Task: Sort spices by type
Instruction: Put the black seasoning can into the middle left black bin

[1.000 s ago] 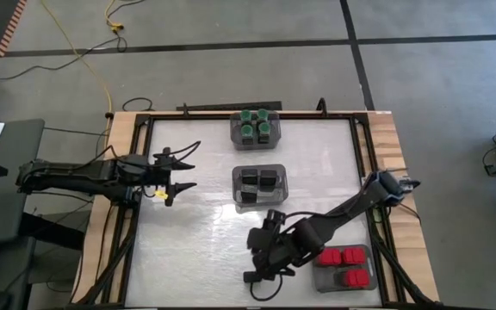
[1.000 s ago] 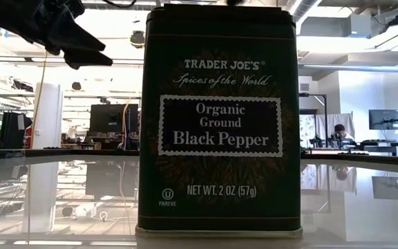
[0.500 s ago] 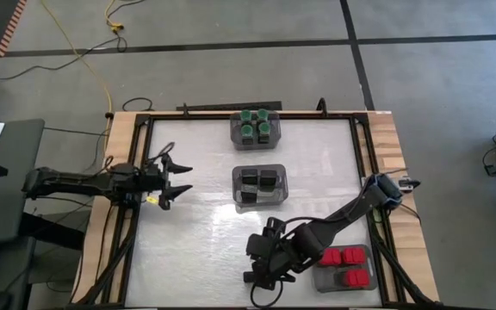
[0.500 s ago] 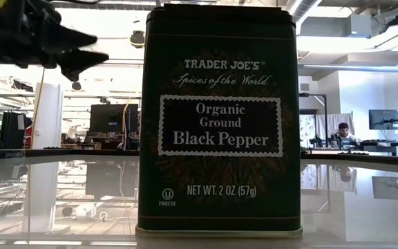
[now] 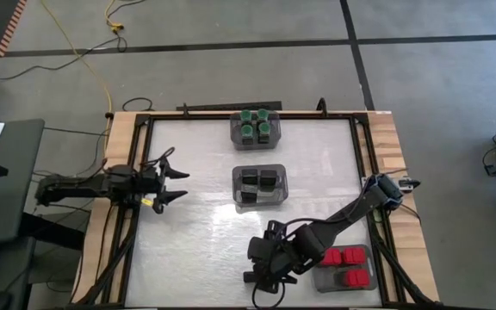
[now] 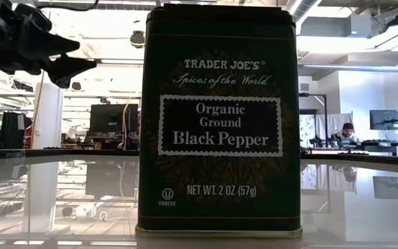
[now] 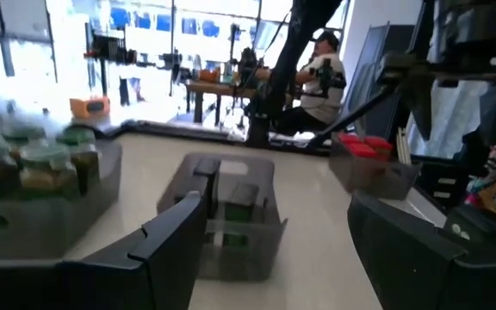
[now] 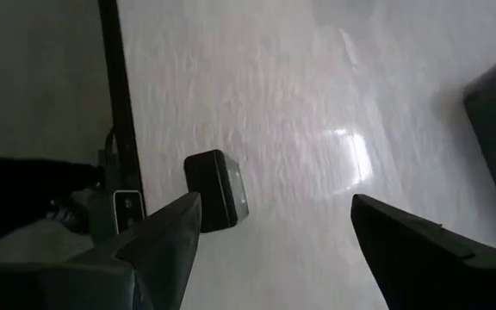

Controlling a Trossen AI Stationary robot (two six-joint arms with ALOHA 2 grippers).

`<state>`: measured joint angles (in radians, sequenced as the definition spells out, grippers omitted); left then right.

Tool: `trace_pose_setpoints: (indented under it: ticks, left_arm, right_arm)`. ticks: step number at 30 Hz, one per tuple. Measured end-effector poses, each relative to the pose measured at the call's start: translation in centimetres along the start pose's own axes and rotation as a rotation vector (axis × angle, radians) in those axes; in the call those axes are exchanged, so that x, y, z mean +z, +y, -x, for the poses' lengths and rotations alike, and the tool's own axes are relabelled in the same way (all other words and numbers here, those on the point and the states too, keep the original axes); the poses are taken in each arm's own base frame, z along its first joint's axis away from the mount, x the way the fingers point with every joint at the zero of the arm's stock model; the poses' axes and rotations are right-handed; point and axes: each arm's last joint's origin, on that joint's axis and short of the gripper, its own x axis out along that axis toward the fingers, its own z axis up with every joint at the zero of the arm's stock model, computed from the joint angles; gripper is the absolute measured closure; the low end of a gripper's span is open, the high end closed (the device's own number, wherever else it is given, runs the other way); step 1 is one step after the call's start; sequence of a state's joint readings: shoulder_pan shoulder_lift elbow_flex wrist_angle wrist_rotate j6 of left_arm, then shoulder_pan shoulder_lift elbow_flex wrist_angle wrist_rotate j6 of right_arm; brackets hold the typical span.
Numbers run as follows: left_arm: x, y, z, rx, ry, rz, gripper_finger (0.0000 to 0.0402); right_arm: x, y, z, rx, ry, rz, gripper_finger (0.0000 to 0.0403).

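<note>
A black pepper tin (image 6: 220,124) stands upright on the table close in front of the low camera. In the right wrist view the tin (image 8: 218,189) is a small dark box near the table's near edge rail. My right gripper (image 5: 257,290) hovers above it, open and pointing down, and covers it in the high view; the tin lies ahead of the fingers (image 8: 158,237), apart from them. My left gripper (image 5: 183,185) is open and empty at the table's left side, above the table, and also shows in the low view (image 6: 54,59).
Three translucent bins stand on the table: green-capped jars (image 5: 255,127) at the far middle, black-topped tins (image 5: 259,185) at the centre, red-capped jars (image 5: 344,267) at the near right. A black rail (image 8: 119,103) runs along the near edge. A person (image 7: 321,77) sits beyond the table.
My left gripper has drawn back a little toward the table's left edge, still open. My right gripper has gone slightly toward the table's near edge, still open. The tin has stayed where it was.
</note>
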<state>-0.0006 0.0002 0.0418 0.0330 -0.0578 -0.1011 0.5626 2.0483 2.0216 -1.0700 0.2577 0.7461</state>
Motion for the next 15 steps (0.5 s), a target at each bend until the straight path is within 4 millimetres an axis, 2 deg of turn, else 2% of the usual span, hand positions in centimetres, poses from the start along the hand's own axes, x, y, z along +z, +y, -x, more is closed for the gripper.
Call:
trace_pose_setpoints:
  ticks: [6, 9, 15]
  left_arm:
    - [-0.5, 0.0, -0.3, 0.006, 0.062, 0.081, 0.0131]
    - [-0.7, 0.0, -0.4, 0.010, 0.077, 0.073, 0.0131]
    - [-0.8, 0.1, -0.5, 0.013, 0.093, 0.069, 0.0131]
  right_arm:
    - [0.0, 0.1, 0.0, 0.012, 0.001, 0.103, 0.0077]
    - [-0.1, 0.2, -0.9, 0.001, 0.011, 0.156, 0.0077]
    - [-1.1, 1.4, -5.0, 0.007, 0.076, 0.199, 0.0077]
